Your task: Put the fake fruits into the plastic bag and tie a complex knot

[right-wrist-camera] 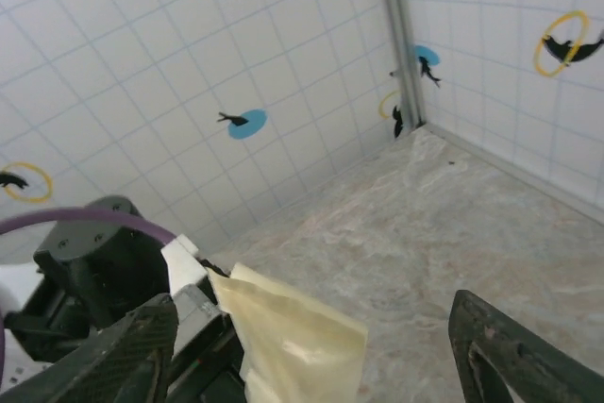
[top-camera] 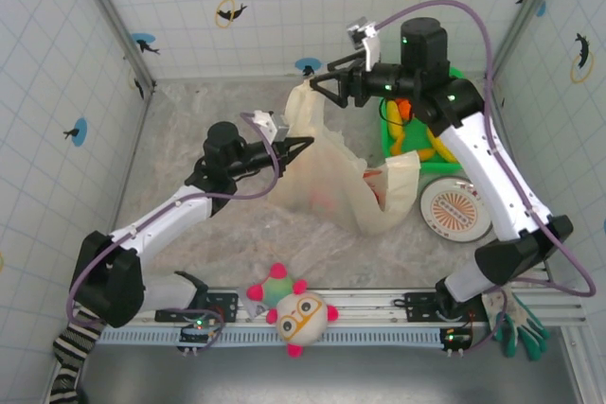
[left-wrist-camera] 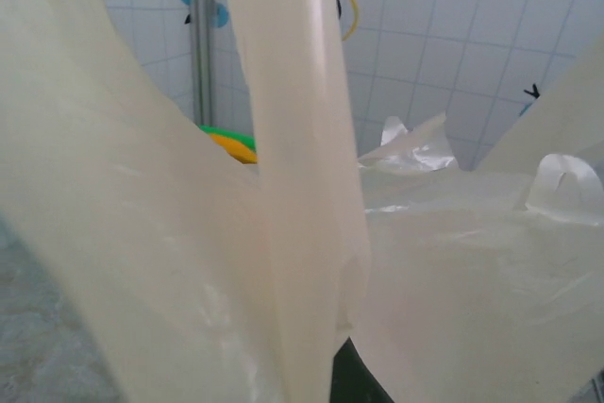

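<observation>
While my left gripper [top-camera: 303, 145] clamps the bag [top-camera: 331, 182] by its rim on the counter [top-camera: 189, 125], my right gripper [top-camera: 320, 85] stands wide beside the raised handle [right-wrist-camera: 297, 337]. I should close squarely on that strip, then draw both apart so the mouth opens without tearing.

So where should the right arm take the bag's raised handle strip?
Near the free end of the handle strip, I'd say. It stands thin and upright between the right gripper's open fingers, so closing there should pinch it; come from the plastic bag's far right side.
</observation>
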Robot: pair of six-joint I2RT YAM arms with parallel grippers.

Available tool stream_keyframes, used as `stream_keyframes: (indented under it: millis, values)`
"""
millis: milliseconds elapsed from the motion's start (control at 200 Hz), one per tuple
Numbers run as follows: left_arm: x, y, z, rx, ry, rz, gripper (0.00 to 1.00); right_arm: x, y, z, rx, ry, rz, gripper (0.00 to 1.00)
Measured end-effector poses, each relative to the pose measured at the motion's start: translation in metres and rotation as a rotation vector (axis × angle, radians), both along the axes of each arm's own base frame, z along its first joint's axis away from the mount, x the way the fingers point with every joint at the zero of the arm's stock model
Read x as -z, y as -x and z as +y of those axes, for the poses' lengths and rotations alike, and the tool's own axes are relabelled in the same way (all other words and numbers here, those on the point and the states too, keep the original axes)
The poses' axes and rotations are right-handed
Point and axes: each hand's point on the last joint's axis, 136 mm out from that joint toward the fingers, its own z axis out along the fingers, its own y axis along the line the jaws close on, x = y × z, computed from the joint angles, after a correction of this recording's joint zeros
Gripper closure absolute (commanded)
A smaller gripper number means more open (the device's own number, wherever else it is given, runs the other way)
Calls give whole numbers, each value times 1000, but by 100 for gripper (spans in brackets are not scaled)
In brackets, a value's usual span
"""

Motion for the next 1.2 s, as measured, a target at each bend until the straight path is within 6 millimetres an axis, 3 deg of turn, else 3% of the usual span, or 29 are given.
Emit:
stream_keyframes:
  millis: [75,235,395,470,595,851,1026,1201]
  values:
    - [5,0,-4,-33,-30,-17,100,-12,4,-13,83,-27,42,0]
    - [14,0,-9,-115,-93,-68,100,-25,12,-39,240,-64,94,1]
    - [19,0,-10,-184,-146,-122,100,-2,24,-66,401,-133,231,1]
    - [20,-2,-10,-205,-162,-139,100,-1,22,-70,465,-186,303,1]
    - [22,-4,-9,-231,-184,-156,100,4,17,-62,529,-239,412,1]
    - [28,-3,-10,-252,-223,-169,100,18,1,-21,637,-160,538,1]
    - [32,-5,-8,-266,-240,-169,100,38,3,-18,695,-94,578,0]
    - [32,-4,-9,-267,-245,-170,100,40,10,-10,681,-87,587,10]
